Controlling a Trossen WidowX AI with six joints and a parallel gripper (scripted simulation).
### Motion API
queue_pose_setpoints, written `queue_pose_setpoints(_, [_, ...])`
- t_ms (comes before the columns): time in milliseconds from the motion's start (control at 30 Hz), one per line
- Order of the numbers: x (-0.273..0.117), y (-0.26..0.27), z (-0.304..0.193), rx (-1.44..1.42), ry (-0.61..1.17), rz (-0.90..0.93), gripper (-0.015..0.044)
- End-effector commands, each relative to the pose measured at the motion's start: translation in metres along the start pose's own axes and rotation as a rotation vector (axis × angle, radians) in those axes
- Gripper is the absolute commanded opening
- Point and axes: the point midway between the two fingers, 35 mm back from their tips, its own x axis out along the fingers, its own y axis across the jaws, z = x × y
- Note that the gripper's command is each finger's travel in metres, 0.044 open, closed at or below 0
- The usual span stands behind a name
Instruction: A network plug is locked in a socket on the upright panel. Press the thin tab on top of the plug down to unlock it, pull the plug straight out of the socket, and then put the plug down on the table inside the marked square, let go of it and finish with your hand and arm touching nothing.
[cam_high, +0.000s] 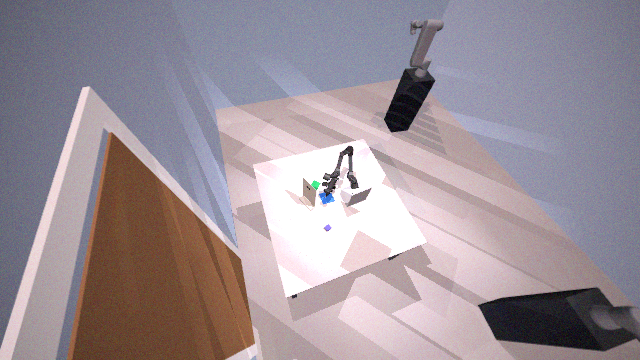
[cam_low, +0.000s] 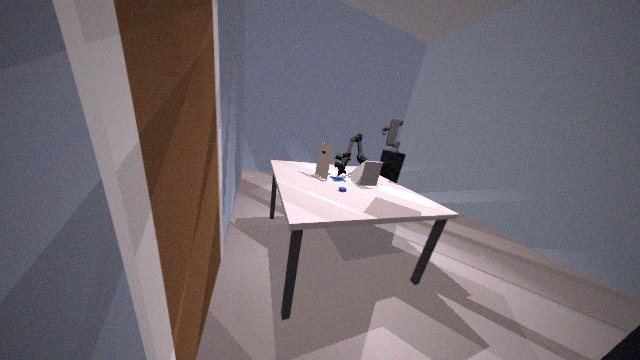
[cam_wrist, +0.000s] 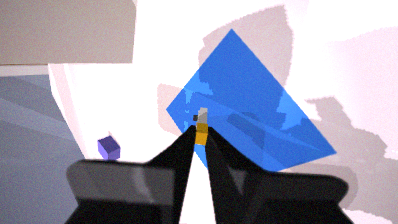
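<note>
My gripper (cam_high: 327, 193) (cam_low: 341, 174) (cam_wrist: 200, 130) points down and is shut on the plug (cam_wrist: 201, 137), whose orange body and light grey end show between the fingertips in the wrist view. The plug is out of the socket. It hangs over the blue marked square (cam_high: 327, 200) (cam_wrist: 235, 65), near its left corner in the wrist view; its exact height above the square is hard to tell. The upright beige panel (cam_high: 309, 194) (cam_low: 323, 162) (cam_wrist: 65, 30) stands beside the square, with dark socket openings in its face in the top and exterior views.
A small purple block (cam_high: 327, 227) (cam_low: 342, 189) (cam_wrist: 109, 148) sits on the white table (cam_high: 310, 260) (cam_low: 320, 210). A grey wedge-shaped box (cam_high: 359, 196) (cam_low: 370, 174) stands on the other side of the square from the panel. A green patch (cam_high: 315, 184) lies behind the panel.
</note>
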Motion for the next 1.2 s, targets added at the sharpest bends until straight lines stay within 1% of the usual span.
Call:
queue_pose_setpoints(0, [0.0031,-0.0032,-0.0037,-0.003,0.007,0.003,0.0000])
queue_pose_setpoints(833, [0.0116,-0.0115,-0.0021,-0.002,0.004,-0.003,0.0000])
queue_pose_setpoints(1033, [0.0116,-0.0115,-0.0021,-0.002,0.004,-0.003,0.0156])
queue_pose_setpoints(1167, [0.0116,-0.0115,-0.0021,-0.002,0.004,-0.003,0.0156])
